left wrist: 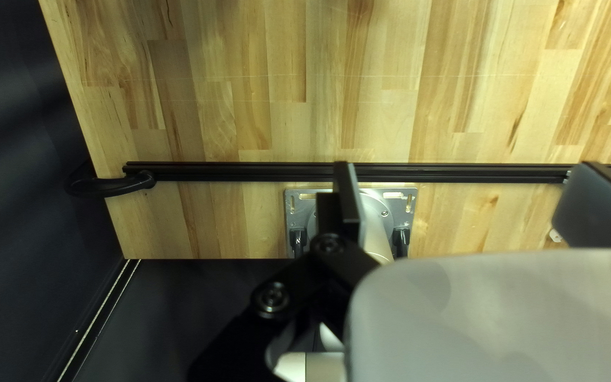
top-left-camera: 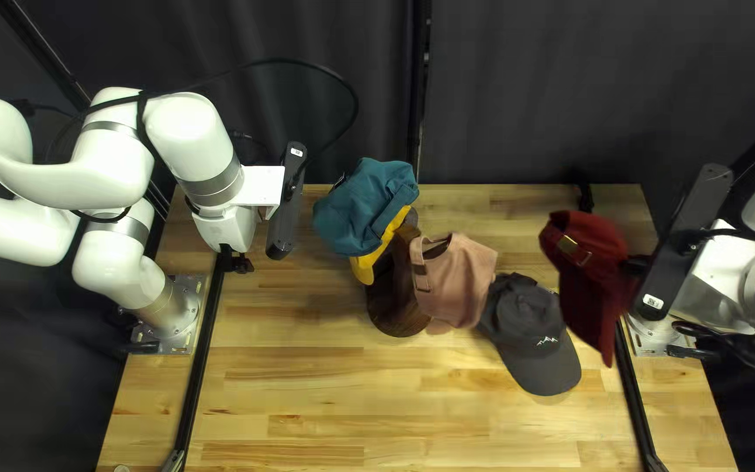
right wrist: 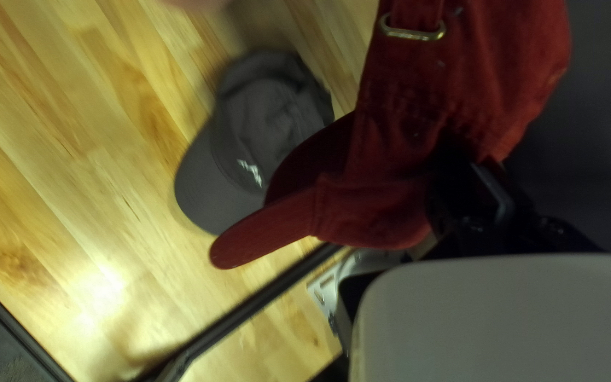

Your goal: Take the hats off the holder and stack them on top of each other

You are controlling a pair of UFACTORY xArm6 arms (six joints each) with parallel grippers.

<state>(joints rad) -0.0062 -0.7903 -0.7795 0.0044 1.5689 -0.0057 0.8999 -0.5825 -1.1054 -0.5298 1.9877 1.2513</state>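
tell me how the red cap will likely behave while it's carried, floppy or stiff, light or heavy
The red cap is probably floppy: its crown bunches and droops where the right end effector pinches it. Its brim is likely stiff, jutting out flat. It seems light, hanging from one small pinch, so it may swing.

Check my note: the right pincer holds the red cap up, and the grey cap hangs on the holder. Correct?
No: the grey cap lies on the table, off the holder, per the top left view. The right pincer does hold the red cap up.
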